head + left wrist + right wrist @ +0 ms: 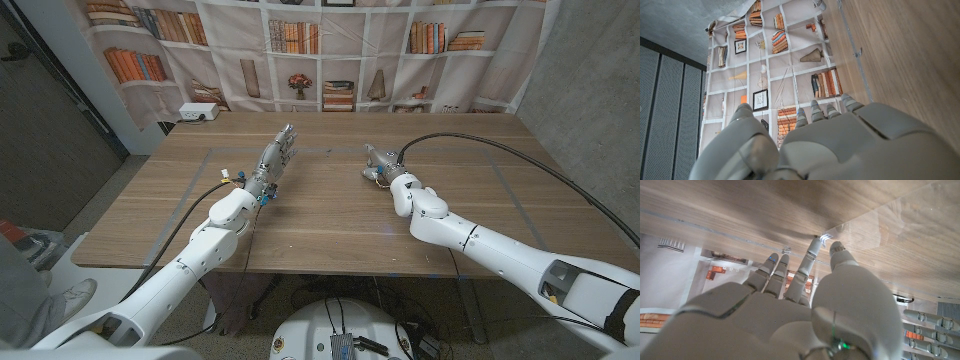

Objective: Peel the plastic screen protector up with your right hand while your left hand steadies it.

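Head view: plastic sheet (325,165) flat on counter (330,225) between left hand (275,160) and right hand (378,166) — hard to see.
Left wrist view: fingers (812,111) straight, empty.
Right wrist view: fingers (812,250) part open at the sheet's corner — thin, floppy, slippery; take it at the corner.

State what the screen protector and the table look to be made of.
Screen protector: seemingly thin clear plastic, glossy; the wood grain shows through it and it carries pale reflections. Table: wood or wood veneer, matte brown, with long grain lines and board seams.
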